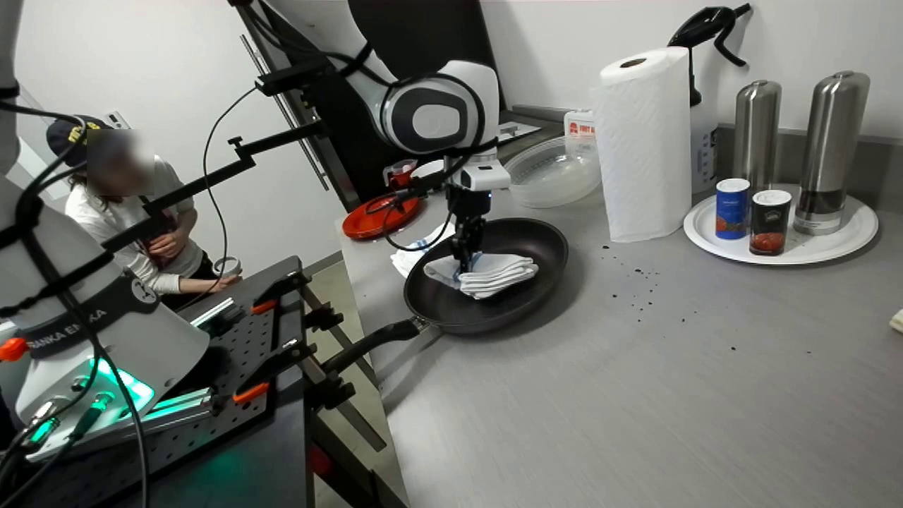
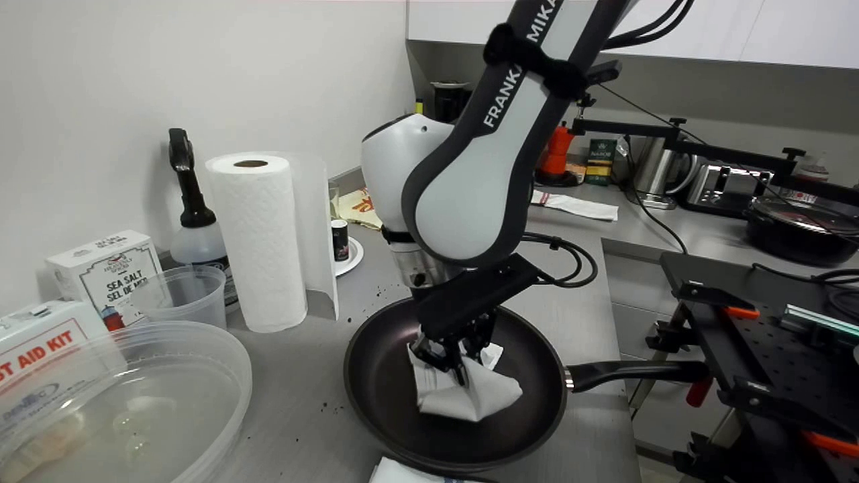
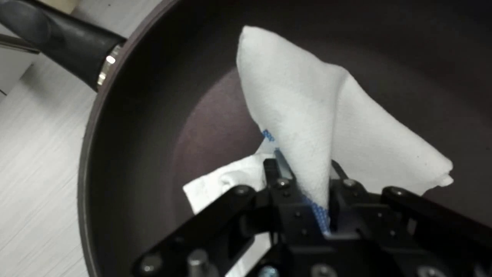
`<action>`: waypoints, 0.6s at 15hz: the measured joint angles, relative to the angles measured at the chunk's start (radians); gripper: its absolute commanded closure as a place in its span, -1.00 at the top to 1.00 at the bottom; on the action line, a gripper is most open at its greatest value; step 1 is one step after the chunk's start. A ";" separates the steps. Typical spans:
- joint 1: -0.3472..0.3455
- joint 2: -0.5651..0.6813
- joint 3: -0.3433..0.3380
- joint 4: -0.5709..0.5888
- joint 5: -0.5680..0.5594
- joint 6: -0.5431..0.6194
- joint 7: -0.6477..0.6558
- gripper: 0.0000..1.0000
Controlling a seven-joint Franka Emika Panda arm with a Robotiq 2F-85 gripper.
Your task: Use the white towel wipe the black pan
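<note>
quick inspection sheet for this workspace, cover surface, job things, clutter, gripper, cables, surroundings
Surface: gray counter, dark specks scattered near the pan.
Job's things: pan on the counter; towel folded inside it.
Clutter: paper roll, clear tub, red dish, plate holding containers; second cloth beside the pan, contact unclear.
Gripper: shut on the towel.
Cables: looped beside the arm.
Surroundings: wall; person in the background.
</note>
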 measured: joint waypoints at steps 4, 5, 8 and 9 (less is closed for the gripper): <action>-0.038 0.003 0.059 0.032 0.080 -0.028 -0.011 -0.91; -0.047 0.006 0.070 0.039 0.096 -0.032 -0.019 -0.91; -0.074 0.020 0.109 0.062 0.159 -0.041 -0.049 -0.91; -0.084 0.027 0.125 0.070 0.183 -0.044 -0.061 -0.91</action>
